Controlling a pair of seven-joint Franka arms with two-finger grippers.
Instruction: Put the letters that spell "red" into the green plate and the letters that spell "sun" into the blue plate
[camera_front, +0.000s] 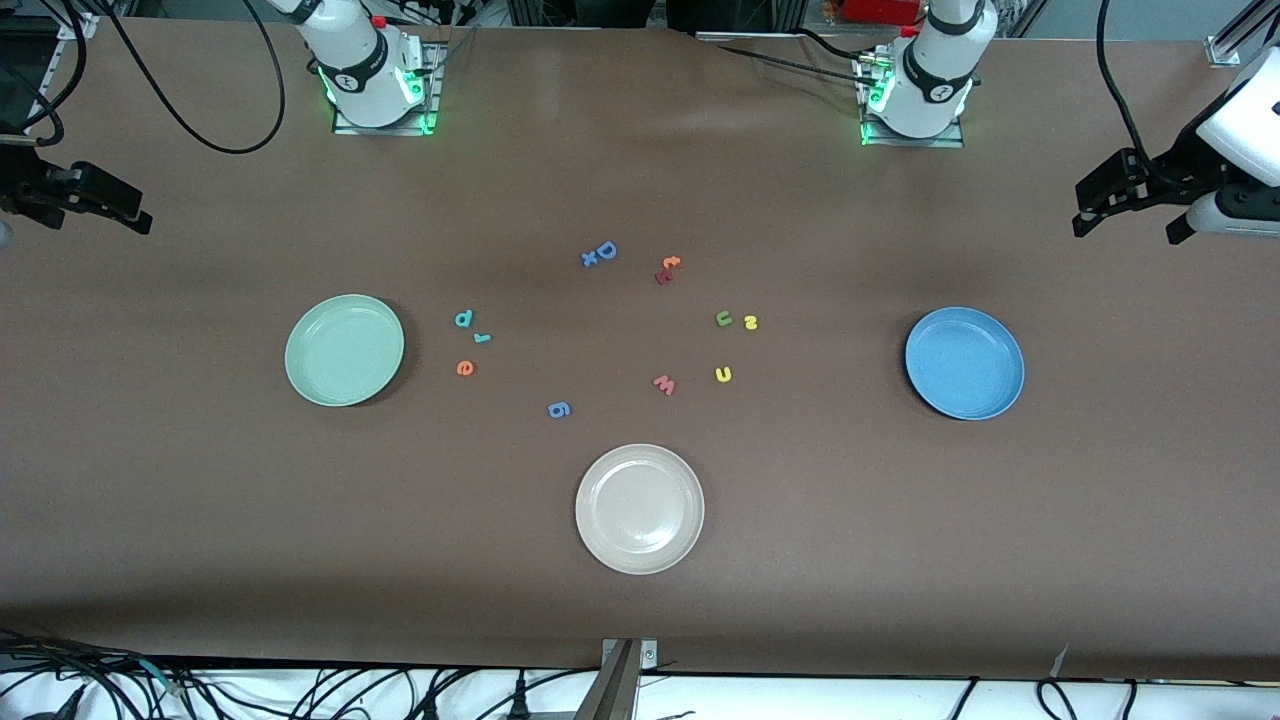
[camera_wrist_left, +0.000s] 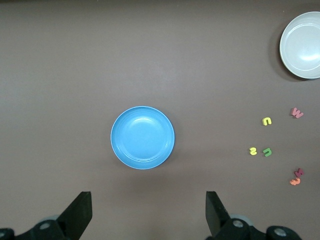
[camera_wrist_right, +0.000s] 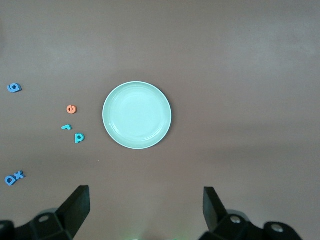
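The green plate lies toward the right arm's end of the table. Beside it are a teal "d", a teal "r" and an orange "e". The blue plate lies toward the left arm's end. Beside it are a green "u", a yellow "s" and a yellow "n". Both plates hold nothing. My left gripper hangs open high above the table by the blue plate. My right gripper hangs open high by the green plate.
A beige-white plate lies nearest the front camera, mid-table. Other letters are scattered in the middle: a blue "D" with a small "x", an orange "t", a pinkish "w" and a blue "g".
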